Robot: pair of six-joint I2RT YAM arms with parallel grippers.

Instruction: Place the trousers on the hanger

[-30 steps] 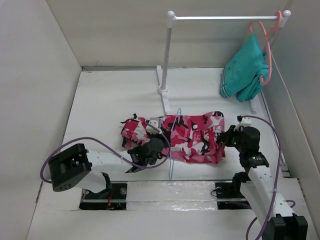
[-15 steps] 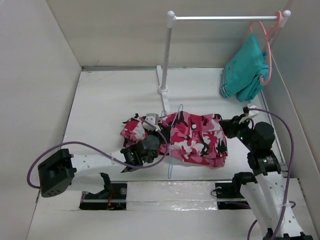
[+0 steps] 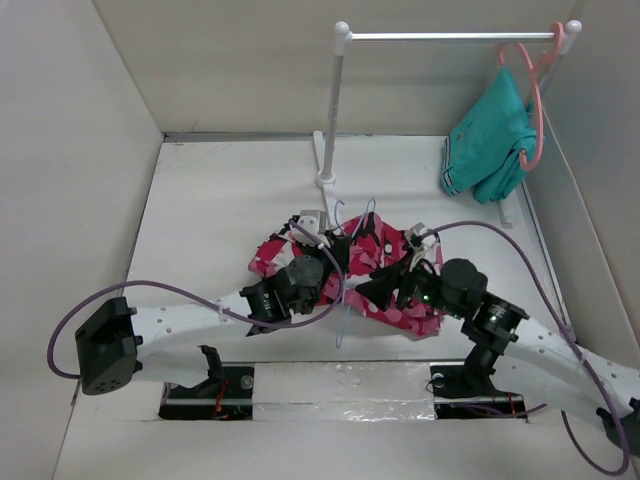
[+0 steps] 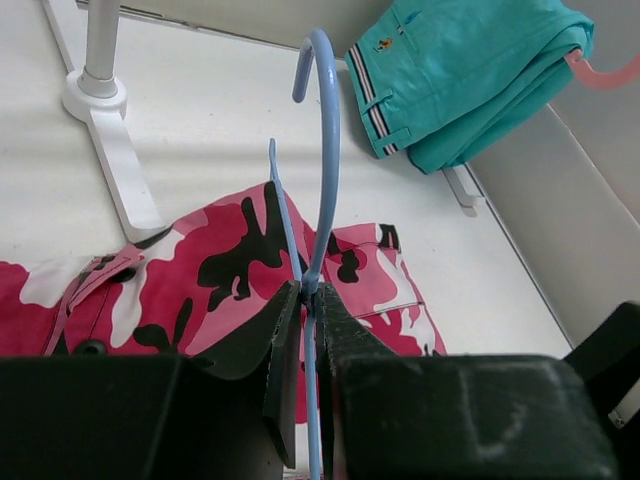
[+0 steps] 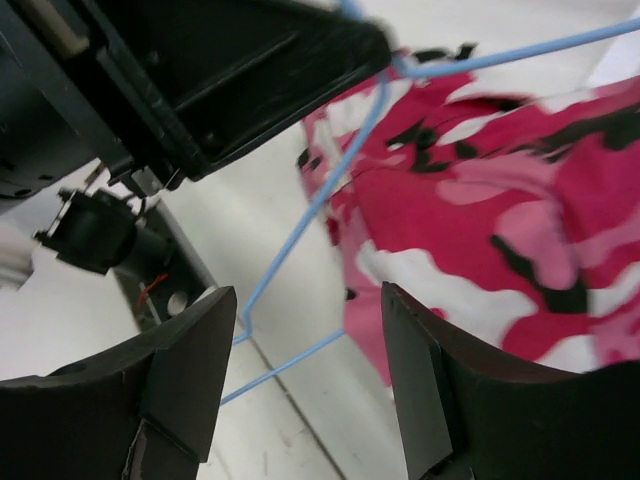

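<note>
The camouflage trousers (image 3: 272, 257) lie bunched in the middle of the table, partly under both arms. The light-blue wire hanger (image 3: 340, 325) stands tilted over them with its hook (image 4: 322, 110) pointing away. My left gripper (image 3: 340, 248) is shut on the hanger's neck (image 4: 310, 290), just under the hook. My right gripper (image 3: 366, 290) sits right beside it over the trousers (image 5: 480, 230), open, with nothing between its fingers (image 5: 190, 370). The hanger's lower corner (image 5: 245, 325) shows through that gap, over the bare table.
A white clothes rack (image 3: 330, 130) stands behind the trousers, its foot (image 4: 100, 110) close to the hanger. A teal garment (image 3: 490, 140) hangs on a salmon hanger (image 3: 535, 100) at the rack's right end. White walls enclose the table on three sides.
My right gripper has let go of the trousers' right edge, opened, and swung left toward the hanger. The left gripper carried the hanger up and away, and the trousers bunched together.
</note>
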